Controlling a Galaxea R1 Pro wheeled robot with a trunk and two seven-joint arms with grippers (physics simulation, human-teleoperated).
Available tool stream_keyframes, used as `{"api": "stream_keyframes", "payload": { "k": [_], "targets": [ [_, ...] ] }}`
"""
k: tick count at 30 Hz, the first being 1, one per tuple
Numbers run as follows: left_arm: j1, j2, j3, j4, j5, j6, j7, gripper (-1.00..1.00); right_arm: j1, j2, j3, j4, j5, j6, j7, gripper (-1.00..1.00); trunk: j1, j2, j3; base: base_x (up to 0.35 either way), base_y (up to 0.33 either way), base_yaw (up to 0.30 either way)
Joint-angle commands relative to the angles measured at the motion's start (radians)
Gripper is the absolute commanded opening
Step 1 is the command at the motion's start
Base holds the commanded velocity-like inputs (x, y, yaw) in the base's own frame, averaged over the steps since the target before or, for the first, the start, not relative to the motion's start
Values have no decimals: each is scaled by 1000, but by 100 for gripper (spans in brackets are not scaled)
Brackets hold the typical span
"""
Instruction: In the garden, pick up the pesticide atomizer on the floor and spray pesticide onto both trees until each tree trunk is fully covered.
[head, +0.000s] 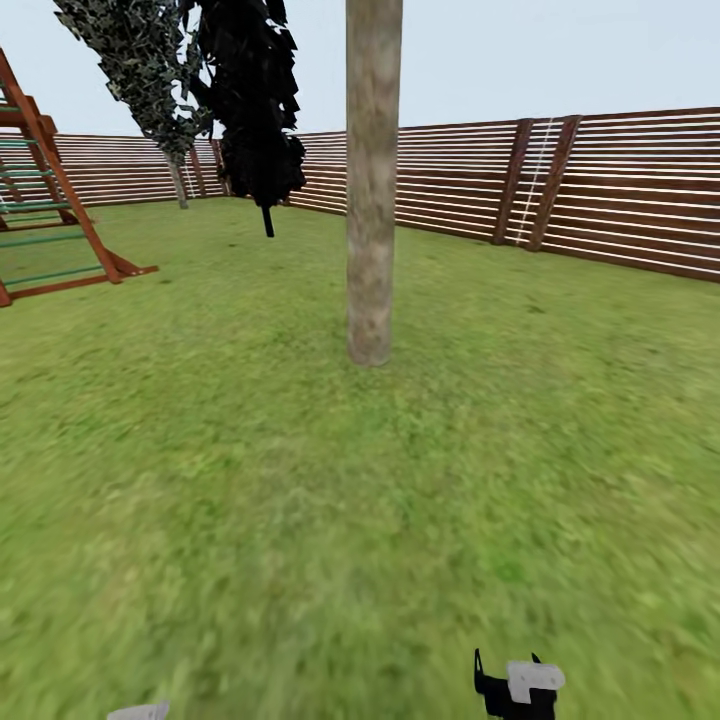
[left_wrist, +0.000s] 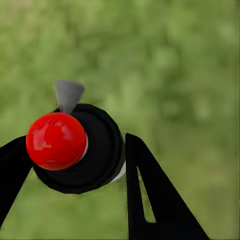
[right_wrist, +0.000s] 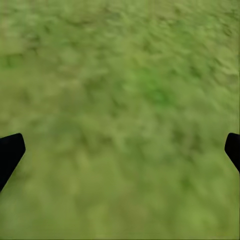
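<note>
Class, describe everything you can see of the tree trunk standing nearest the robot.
The tree trunk is a thick, straight, upright column, mottled beige, grey and brown, smooth-looking and bare of branches. Its base meets the grass lawn directly ahead; its top runs out of the head view. Nothing else touches it. The wooden slat fence stands behind it.

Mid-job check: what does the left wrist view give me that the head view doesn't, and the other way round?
Left wrist view: the left gripper closed around the pesticide atomizer, seen from above, with its red cap and a grey nozzle tip.

Head view: the tree trunk standing straight ahead across the lawn, the slatted fence behind it, a wooden play frame on the left, dark conifers, and the right gripper at the lower edge.

Both: the green grass floor.
</note>
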Motion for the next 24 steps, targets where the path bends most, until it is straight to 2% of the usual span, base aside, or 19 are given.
{"api": "stream_keyframes", "payload": {
  "k": [1, 24],
  "targets": [
    [0, 0, 0, 0, 0, 0, 0, -100, 0, 0, 0, 0, 0, 0, 0, 100, 0, 0, 0, 339, 0, 0],
    [0, 0, 0, 0, 0, 0, 0, -100, 0, 0, 0, 0, 0, 0, 0, 100, 0, 0, 0, 339, 0, 0]
  ]
}}
